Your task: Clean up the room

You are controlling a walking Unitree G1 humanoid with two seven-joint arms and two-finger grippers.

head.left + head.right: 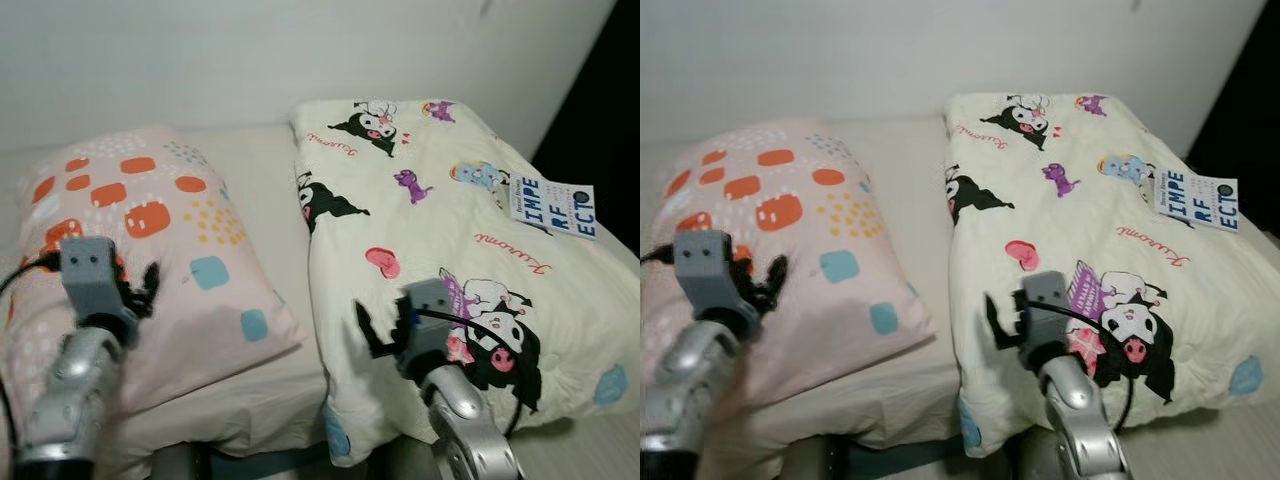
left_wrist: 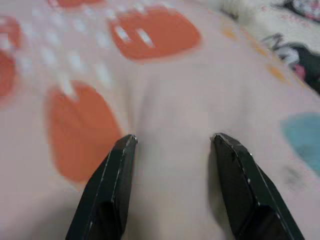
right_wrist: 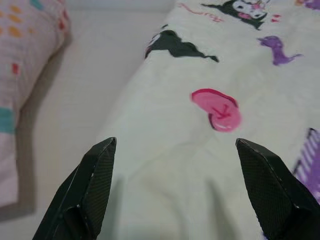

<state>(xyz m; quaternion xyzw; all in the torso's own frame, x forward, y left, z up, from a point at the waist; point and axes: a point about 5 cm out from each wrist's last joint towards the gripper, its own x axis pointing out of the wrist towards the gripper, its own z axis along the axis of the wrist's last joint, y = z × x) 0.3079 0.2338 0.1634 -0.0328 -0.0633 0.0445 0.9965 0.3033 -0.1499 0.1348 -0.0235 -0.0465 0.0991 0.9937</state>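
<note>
Bedding-straightening appears under way: left gripper (image 2: 172, 142) and right gripper (image 3: 175, 145), both spread, are poised over pink pillow (image 1: 180, 220) and cartoon quilt (image 1: 440, 230); closing on fabric is called for next

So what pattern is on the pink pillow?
Orange blocks, white and yellow dots, teal squares on the pink pillow; left eye view shows it best.

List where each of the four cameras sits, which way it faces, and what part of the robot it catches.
Left eye view: on the head, facing forward and down at the pink pillow and cream quilt; both silver arms show.
Right eye view: same scene from the other eye.
Left wrist view: looks along the open left gripper at the pink pillow.
Right wrist view: looks along the open right gripper at the cream quilt.
Shared: both wrist views repeat bedding the head views show.
</note>
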